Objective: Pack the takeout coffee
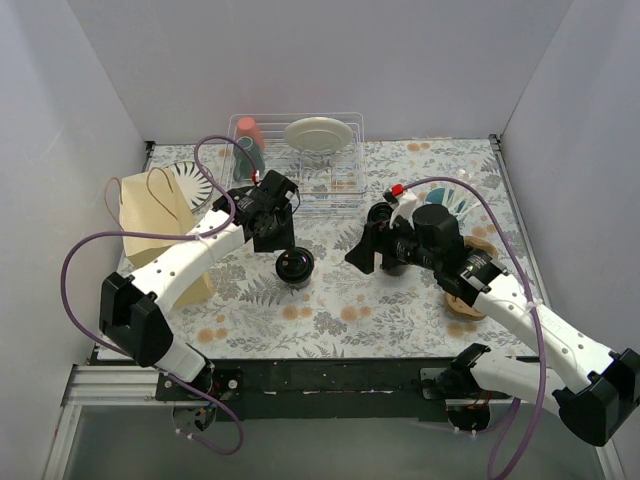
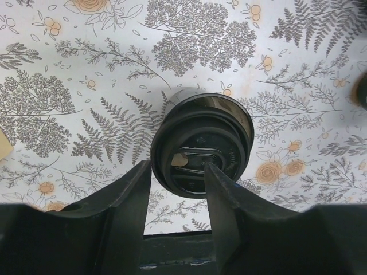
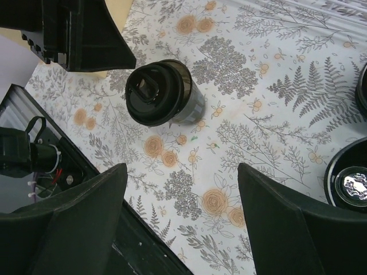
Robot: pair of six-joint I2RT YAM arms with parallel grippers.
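Trouble starts with the brown paper bag point(image 1: 152, 215), standing at the left of the floral desk point(image 1: 400, 310): it is thin paper, so its mouth may fold as you load. Your left tool point(image 2: 179, 166) hangs part-open and empty over the lidded black cup point(image 1: 294, 265) mid-desk; your right tool point(image 3: 182, 172) gapes empty. The cup is smooth, round plastic; clip its ringed lid point(image 2: 200, 143) and it tips.

Plain white walls point(image 1: 350, 60), floral-clothed table point(image 1: 340, 300)
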